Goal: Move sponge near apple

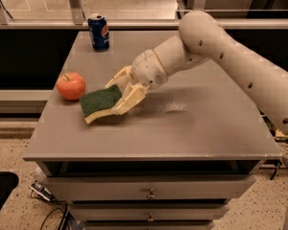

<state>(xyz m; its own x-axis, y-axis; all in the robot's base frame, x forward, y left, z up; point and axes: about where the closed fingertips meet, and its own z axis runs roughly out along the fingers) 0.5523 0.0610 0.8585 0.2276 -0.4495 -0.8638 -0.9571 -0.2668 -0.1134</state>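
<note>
The gripper (117, 96) has its fingers starting to open on the sponge (100, 101), holding it tilted at the apple's (71, 86) four o'clock, just beside it. Set it flat on the counter (206, 121) before letting go, and avoid nudging the apple.

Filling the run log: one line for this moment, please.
pincer: starting to open on flat green-topped yellow foam sponge, over grey table | round orange-red apple: close beside sponge
</note>
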